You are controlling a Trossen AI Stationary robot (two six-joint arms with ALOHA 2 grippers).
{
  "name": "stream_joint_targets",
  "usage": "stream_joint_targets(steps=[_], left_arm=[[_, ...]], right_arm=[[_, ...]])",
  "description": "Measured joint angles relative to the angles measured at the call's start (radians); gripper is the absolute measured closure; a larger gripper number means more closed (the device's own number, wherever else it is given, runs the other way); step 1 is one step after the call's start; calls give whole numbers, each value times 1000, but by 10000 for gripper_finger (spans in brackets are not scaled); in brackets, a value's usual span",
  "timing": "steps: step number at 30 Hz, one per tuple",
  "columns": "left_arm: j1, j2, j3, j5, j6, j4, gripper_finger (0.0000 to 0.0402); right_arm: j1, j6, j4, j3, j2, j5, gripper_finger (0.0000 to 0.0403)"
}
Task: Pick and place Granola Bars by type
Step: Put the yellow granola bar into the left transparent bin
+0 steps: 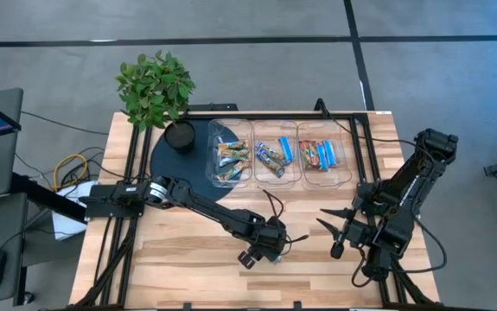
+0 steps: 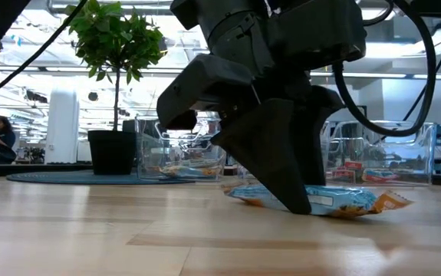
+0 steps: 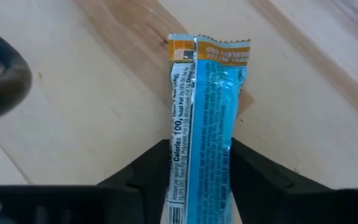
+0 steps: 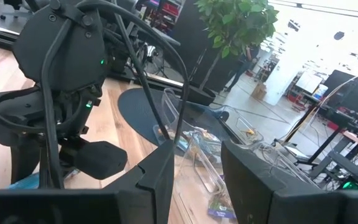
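A blue granola bar (image 3: 207,106) with orange crimped ends lies flat on the wooden table (image 1: 179,250), near the front middle. My left gripper (image 3: 200,163) points steeply down over it, shut on the bar (image 2: 347,201). In the high view this gripper (image 1: 270,246) hides most of the bar. More granola bars lie in three clear bins (image 1: 297,130) at the back: green-tan ones (image 1: 231,157), blue ones (image 1: 274,157), red-orange ones (image 1: 317,155). My right gripper (image 1: 336,231) waits open at the right, held level above the table, touching nothing. My left gripper pinches the blue bar's two long edges (image 3: 177,167) between its two fingers, near the bar's middle. The fingers (image 2: 281,176) come steeply from above and lie across the bar. The bar rests flat on the table, its far end (image 2: 389,201) sticking out past the fingers.
A plant (image 1: 155,86) in a black pot (image 1: 180,136) stands on a dark round mat (image 1: 175,168) at the back left. Black frame rails (image 1: 131,173) run along the table's sides. Bare wood lies between the bins and the grippers.
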Motion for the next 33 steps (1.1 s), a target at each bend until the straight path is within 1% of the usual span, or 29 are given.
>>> stream_joint_targets(steps=[3, 6, 16, 18, 23, 29, 33], left_arm=[[1, 0, -1, 22, 0, -2, 267], [2, 0, -1, 27, -2, -2, 272], [-10, 7, 58, -16, -7, -86, 274], [-16, 8, 78, -48, 0, -123, 274], [-31, 10, 113, -164, 26, -186, 274], [-52, 10, 120, -275, 39, -191, 274], [-76, 9, 121, -400, 53, -190, 274]], right_arm=[[0, 0, 0, 0, 0, 0, 278], [0, 0, 0, 0, 0, 0, 278], [0, 0, 0, 0, 0, 0, 278], [0, 0, 0, 0, 0, 0, 278], [0, 0, 0, 0, 0, 0, 278], [0, 0, 0, 0, 0, 0, 278], [0, 0, 0, 0, 0, 0, 278]])
